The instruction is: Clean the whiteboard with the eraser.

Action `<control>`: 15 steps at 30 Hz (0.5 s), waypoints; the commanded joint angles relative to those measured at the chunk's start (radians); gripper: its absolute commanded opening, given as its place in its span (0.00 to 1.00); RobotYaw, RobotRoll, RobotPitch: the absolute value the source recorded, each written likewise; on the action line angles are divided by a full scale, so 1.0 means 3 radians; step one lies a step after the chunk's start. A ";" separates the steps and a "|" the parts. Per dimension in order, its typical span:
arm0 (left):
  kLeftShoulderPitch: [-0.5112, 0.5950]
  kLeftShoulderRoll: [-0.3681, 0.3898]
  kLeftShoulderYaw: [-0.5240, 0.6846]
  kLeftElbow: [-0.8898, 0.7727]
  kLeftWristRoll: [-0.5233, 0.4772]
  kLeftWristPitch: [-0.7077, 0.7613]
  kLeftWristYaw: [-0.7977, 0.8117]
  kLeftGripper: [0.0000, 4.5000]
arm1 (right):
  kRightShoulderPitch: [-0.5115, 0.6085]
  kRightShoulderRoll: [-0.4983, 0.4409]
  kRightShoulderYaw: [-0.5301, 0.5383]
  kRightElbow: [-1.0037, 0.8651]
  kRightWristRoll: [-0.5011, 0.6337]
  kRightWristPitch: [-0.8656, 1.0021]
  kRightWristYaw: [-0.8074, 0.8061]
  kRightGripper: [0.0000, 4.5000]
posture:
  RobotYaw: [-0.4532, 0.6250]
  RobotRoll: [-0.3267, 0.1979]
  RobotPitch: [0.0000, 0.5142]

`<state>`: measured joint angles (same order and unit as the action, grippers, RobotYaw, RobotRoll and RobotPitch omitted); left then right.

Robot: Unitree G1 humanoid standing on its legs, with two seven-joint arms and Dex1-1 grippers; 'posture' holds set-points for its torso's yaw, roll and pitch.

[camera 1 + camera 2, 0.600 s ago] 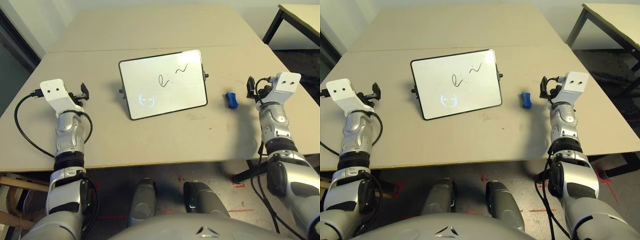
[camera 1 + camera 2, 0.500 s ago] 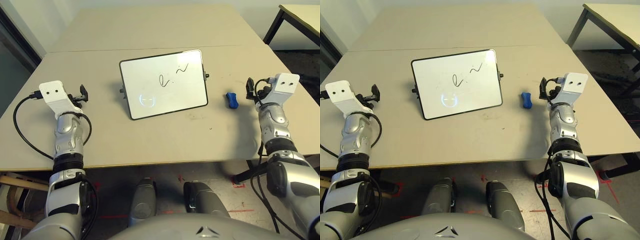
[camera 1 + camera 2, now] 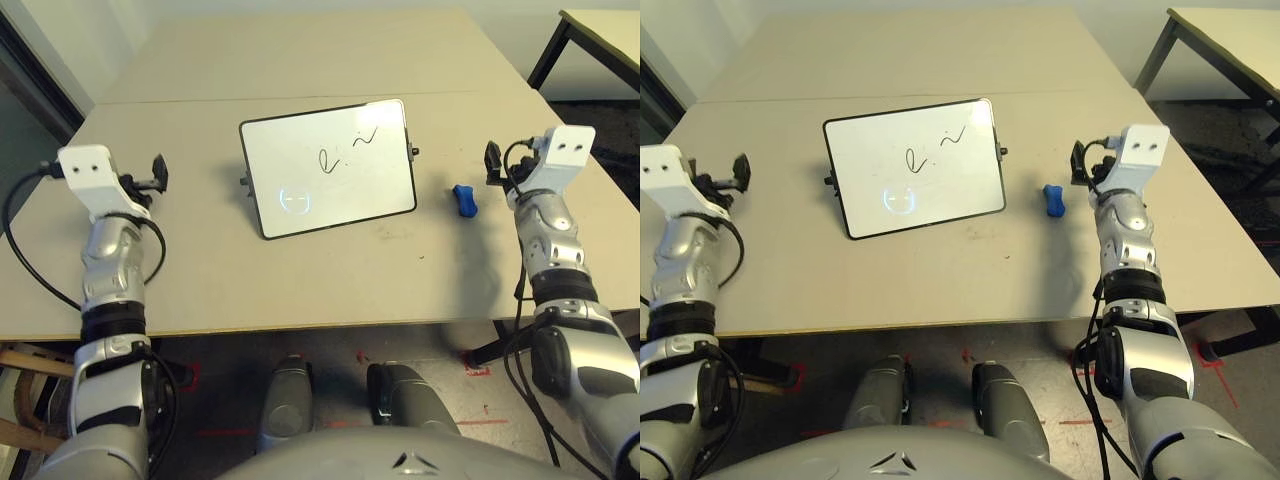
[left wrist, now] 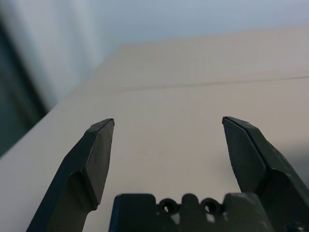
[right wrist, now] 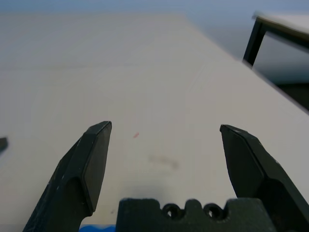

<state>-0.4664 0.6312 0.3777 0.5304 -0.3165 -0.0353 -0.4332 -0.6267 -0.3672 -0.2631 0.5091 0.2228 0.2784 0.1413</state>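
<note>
Left gripper (image 4: 168,128) well left of whiteboard (image 3: 330,170), jaws wide, empty. Whiteboard mid-table, scribbles uncleaned. Eraser (image 3: 463,199) just right of whiteboard, untouched. Right gripper (image 5: 165,133) beyond eraser, jaws wide, empty. Step: pre-grasp. Next, likely: right gripper descends onto eraser, closes.

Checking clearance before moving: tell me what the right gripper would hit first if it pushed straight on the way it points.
Probably nothing: the right gripper is open and faces bare table. The eraser lies off to its side, outside that line.
</note>
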 commanded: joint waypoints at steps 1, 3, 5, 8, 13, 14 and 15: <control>0.0014 0.0193 -0.0035 -0.0011 -0.0209 0.0211 -0.0674 1.00 | -0.0018 -0.0075 0.0030 -0.0449 0.0190 0.1014 0.0041 0.99 | 0.69 0.62 0.18; 0.0036 0.0337 -0.0054 -0.0062 -0.0321 0.0376 -0.1070 1.00 | -0.0064 -0.0107 0.0038 -0.0663 0.0260 0.1580 0.0015 0.99 | 0.70 0.62 0.18; 0.0062 0.0463 -0.0073 -0.0110 -0.0394 0.0499 -0.1395 1.00 | -0.0110 -0.0144 0.0104 -0.0795 0.0229 0.1971 -0.0020 0.99 | 0.71 0.62 0.18; 0.0137 0.0647 -0.0104 -0.0257 -0.0551 0.0747 -0.1928 1.00 | -0.0205 -0.0160 0.0157 -0.0861 0.0252 0.2375 0.0030 0.99 | 0.71 0.62 0.18; 0.0305 0.0933 -0.0181 -0.0586 -0.0822 0.1317 -0.2649 1.00 | -0.0253 -0.0194 0.0320 -0.0734 0.0172 0.2633 0.0122 0.99 | 0.72 0.62 0.15; 0.0316 0.0959 -0.0188 -0.0634 -0.0854 0.1390 -0.2722 1.00 | -0.0251 -0.0197 0.0349 -0.0708 0.0155 0.2630 0.0136 0.99 | 0.72 0.62 0.14; 0.0318 0.0972 -0.0194 -0.0668 -0.0871 0.1451 -0.2767 1.00 | -0.0250 -0.0203 0.0381 -0.0683 0.0136 0.2627 0.0148 0.99 | 0.72 0.62 0.14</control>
<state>-0.3793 0.9039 0.3344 0.3628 -0.5546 0.3609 -1.2254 -0.6947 -0.4189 -0.1631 0.2861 0.2796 1.0521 0.1786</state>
